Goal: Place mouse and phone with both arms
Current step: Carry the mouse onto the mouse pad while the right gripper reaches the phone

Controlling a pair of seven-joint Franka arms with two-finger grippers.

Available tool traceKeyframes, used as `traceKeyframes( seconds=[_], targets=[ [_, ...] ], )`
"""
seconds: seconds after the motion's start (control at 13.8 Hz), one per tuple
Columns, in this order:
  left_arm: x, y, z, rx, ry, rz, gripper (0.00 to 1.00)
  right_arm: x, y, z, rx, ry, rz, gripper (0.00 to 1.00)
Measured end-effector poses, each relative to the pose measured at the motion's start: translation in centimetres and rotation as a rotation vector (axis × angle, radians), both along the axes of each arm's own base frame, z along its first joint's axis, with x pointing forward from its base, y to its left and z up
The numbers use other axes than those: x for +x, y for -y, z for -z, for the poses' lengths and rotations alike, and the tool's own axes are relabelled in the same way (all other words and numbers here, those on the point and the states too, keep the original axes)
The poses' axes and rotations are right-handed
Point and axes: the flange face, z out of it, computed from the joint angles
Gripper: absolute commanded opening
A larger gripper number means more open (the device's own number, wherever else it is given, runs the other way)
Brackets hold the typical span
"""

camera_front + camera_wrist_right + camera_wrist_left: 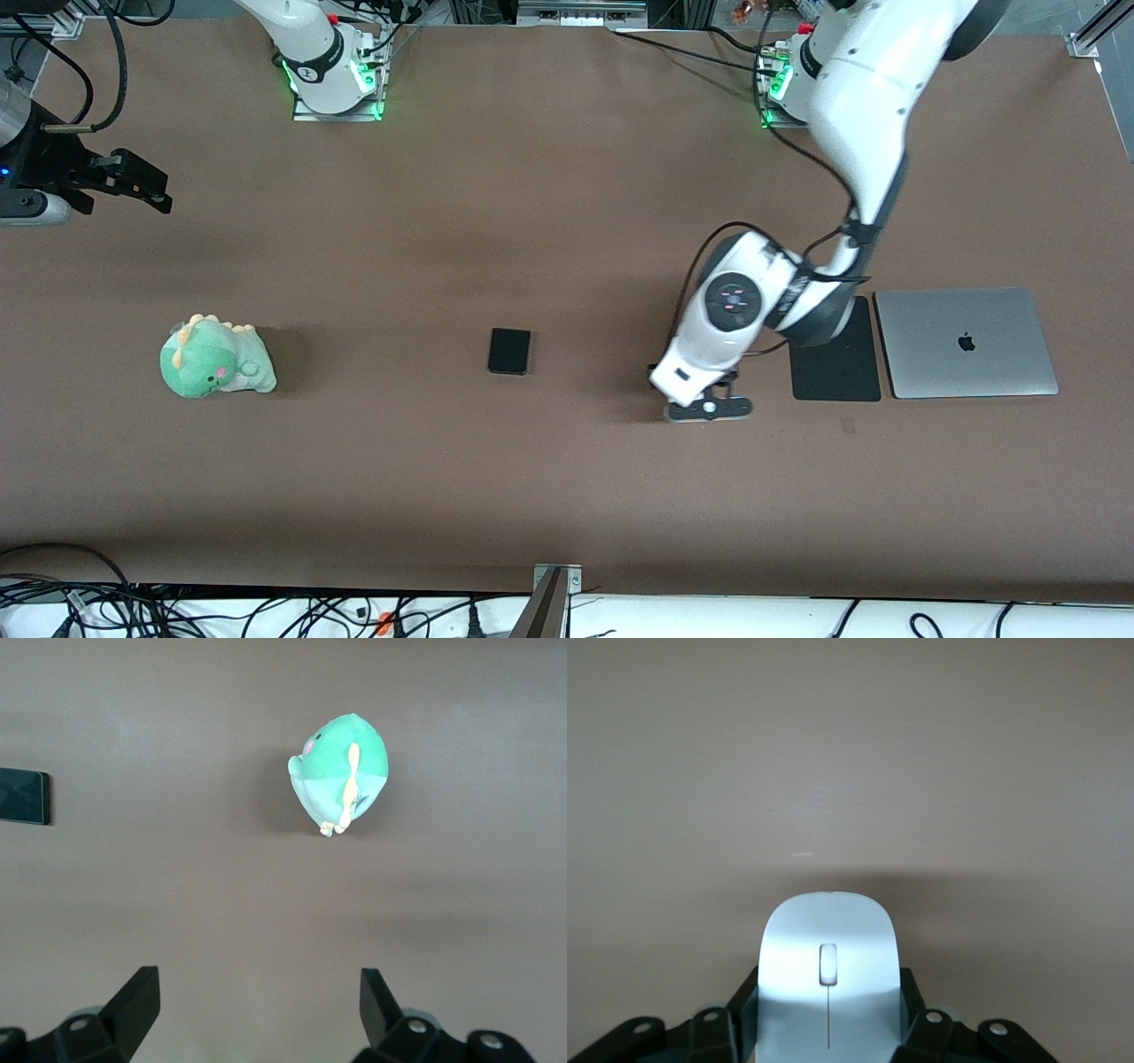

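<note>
The left hand [829, 1028] is clamped on the small glossy white oval mouse [828, 979], its black fingers [740, 1014] pressed against the two long sides while the rounded front end with the grey scroll slot sticks out ahead of them. In the front view this hand [709, 406] sits low over the brown surface [532, 221], between the phone and the mouse pad; the mouse itself is hidden there under the white wrist, and whether it touches the surface cannot be told.

Toward the left arm's end lies a flat black rectangular mouse pad [837, 372], partly covered by the arm's elbow, and just beside it a closed silver laptop with an apple logo [966, 343].

The small flat black rectangular phone [509, 351] lies on the surface near the middle, well apart from both hands.

The right hand [133, 184] waits at the right arm's end of the surface, its fingers [133, 1001] spread wide with nothing between them. A green plush dinosaur with a pale belly and yellow spines [215, 357] lies on the surface in front of it.
</note>
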Motion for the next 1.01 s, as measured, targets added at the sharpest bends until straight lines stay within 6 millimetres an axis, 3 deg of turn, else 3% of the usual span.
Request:
traceKeyframes(
  seconds=[0.29, 0.51, 0.65, 0.79, 1.01],
  targets=[
    [-2.9, -11.4, -2.3, 0.068, -0.086, 0.101, 0.0, 0.0, -2.8, 0.3, -0.001, -0.004, -0.014, 1.0],
    [-4.6, -19.8, -0.1, 0.077, -0.168, 0.148, 0.0, 0.1, -5.8, 1.2, -0.005, -0.018, -0.01, 1.0],
    [-5.3, -24.0, 1.5, 0.067, -0.207, 0.164, 0.0, 0.4, -7.8, 2.3, -0.002, -0.033, -0.004, 1.0],
    [-5.6, -25.6, 2.5, 0.058, -0.218, 0.167, 0.0, 1.0, -10.0, 3.6, 0.011, -0.034, 0.006, 1.0],
    [-5.6, -25.0, 5.2, 0.035, -0.207, 0.177, 0.0, 2.1, -14.1, 6.2, 0.012, -0.017, 0.021, 1.0]
  ],
)
